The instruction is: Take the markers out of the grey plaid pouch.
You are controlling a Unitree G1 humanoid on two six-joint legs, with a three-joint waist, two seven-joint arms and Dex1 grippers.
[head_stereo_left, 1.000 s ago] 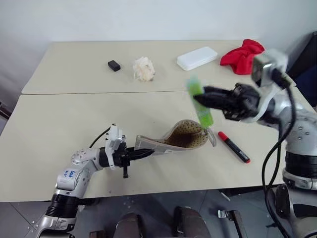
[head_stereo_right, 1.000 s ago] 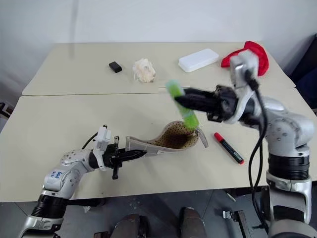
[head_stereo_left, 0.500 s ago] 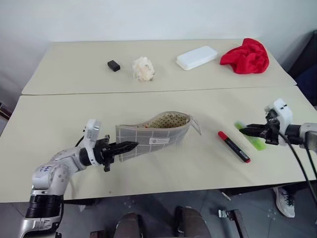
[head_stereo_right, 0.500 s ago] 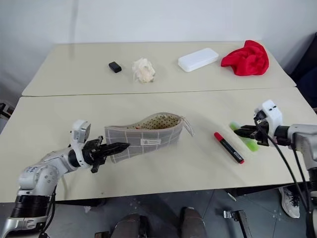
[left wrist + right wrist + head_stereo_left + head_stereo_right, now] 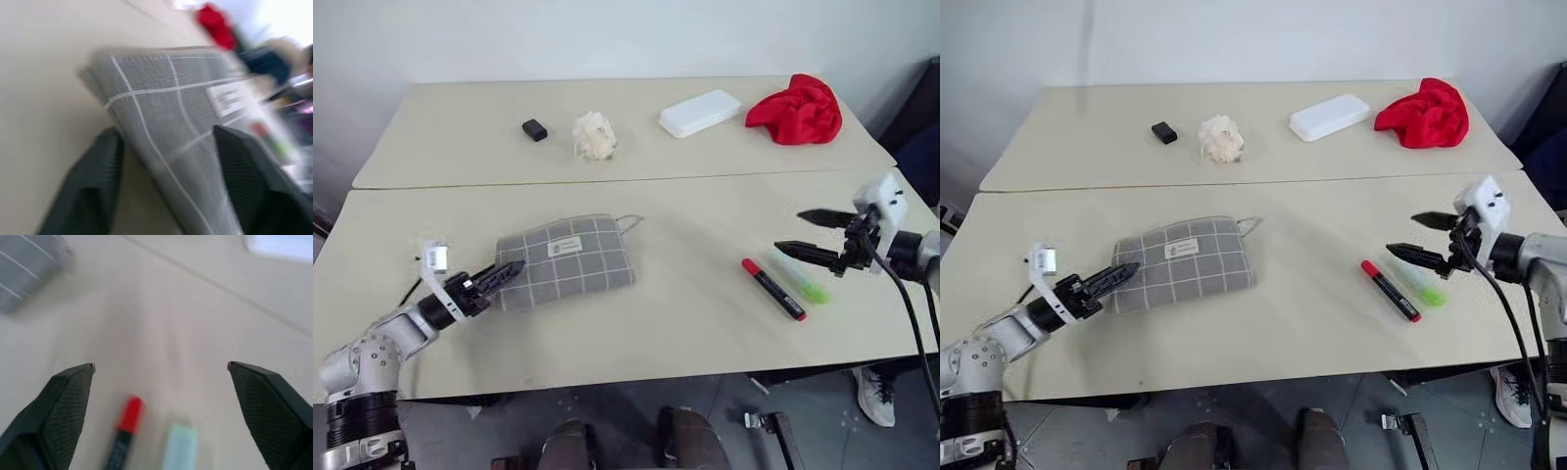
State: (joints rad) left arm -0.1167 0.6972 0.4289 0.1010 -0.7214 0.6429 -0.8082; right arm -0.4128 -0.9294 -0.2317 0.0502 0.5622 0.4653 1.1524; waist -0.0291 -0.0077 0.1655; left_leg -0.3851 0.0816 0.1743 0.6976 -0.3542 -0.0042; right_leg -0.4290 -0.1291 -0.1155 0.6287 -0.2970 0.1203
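Note:
The grey plaid pouch (image 5: 570,262) lies flat on the near table, label up and zip pull toward the right. My left gripper (image 5: 501,276) is at the pouch's left end. In the left wrist view its fingers (image 5: 90,191) stand apart, open, with the pouch's (image 5: 171,107) end between them. A red-capped black marker (image 5: 773,289) and a green marker (image 5: 801,278) lie side by side on the right of the table. My right gripper (image 5: 790,231) hovers open just above them with nothing in it; the red marker (image 5: 126,423) and the green marker (image 5: 180,449) also show below its fingertips.
On the far table lie a small black block (image 5: 534,129), a crumpled whitish wad (image 5: 593,136), a white rectangular case (image 5: 702,113) and a red cloth (image 5: 796,109). A seam (image 5: 607,182) runs between the two tables.
The left gripper has opened and swung left, and the pouch has dropped flat onto the table. The right gripper has opened and let go of the green marker, which now lies beside the red one.

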